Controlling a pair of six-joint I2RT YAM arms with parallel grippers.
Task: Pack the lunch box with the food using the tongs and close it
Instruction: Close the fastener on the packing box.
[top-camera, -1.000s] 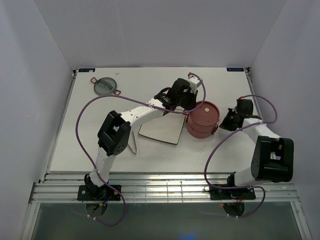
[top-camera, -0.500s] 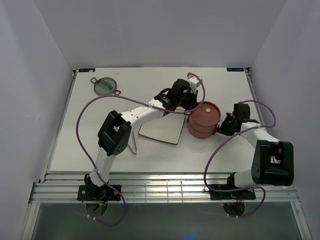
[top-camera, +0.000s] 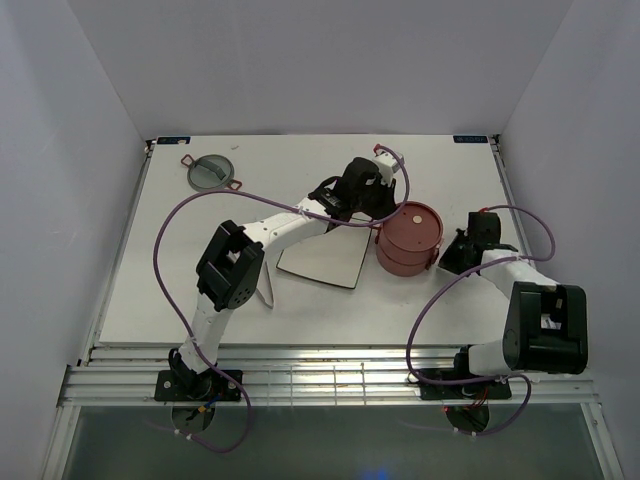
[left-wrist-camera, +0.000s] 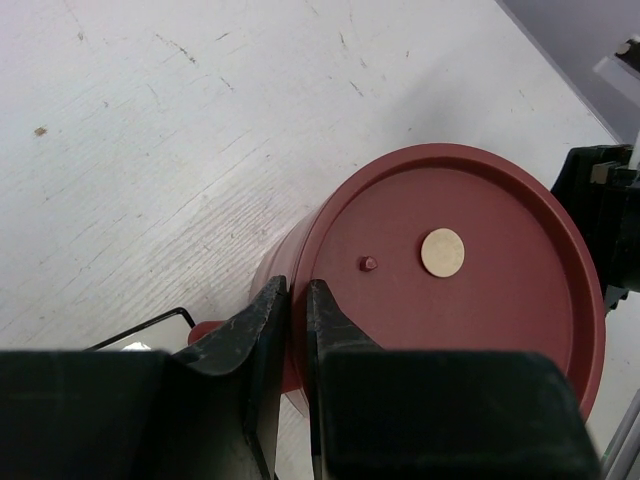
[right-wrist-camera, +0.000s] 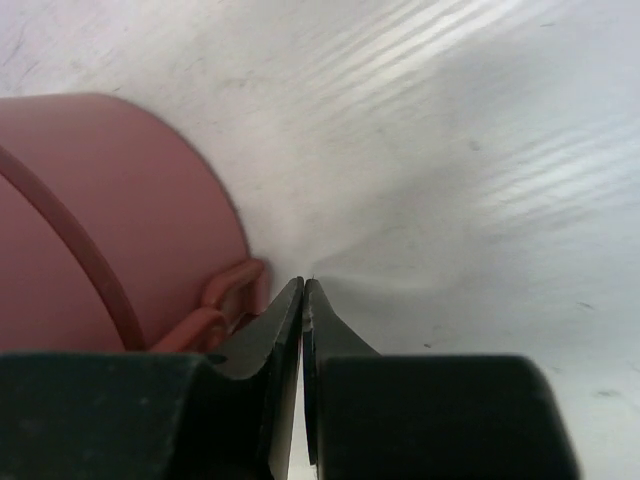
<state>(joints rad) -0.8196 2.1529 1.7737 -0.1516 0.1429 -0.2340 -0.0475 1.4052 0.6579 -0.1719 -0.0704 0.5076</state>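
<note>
The lunch box (top-camera: 408, 240) stands as two stacked dusty-red bowls with a flat red disc lid (left-wrist-camera: 460, 270) on top, right of the square plate. My left gripper (left-wrist-camera: 297, 285) is shut on the lid's near rim, one finger outside and one over the lid. My right gripper (right-wrist-camera: 302, 282) is shut and empty, low on the table, its tips beside the box's red side handles (right-wrist-camera: 225, 300). The grey-green top lid (top-camera: 210, 172) lies at the far left. The thin silvery tongs (top-camera: 267, 288) lie by the left arm's elbow. The food is hidden.
A white square plate (top-camera: 325, 258) lies left of the lunch box, partly under the left arm. The plate's thin black edge (left-wrist-camera: 140, 325) shows beside the box's base. White walls enclose the table on three sides.
My right gripper has moved nearer and leftward, down beside the lunch box's handles. The left gripper has stayed on the lid's rim.
</note>
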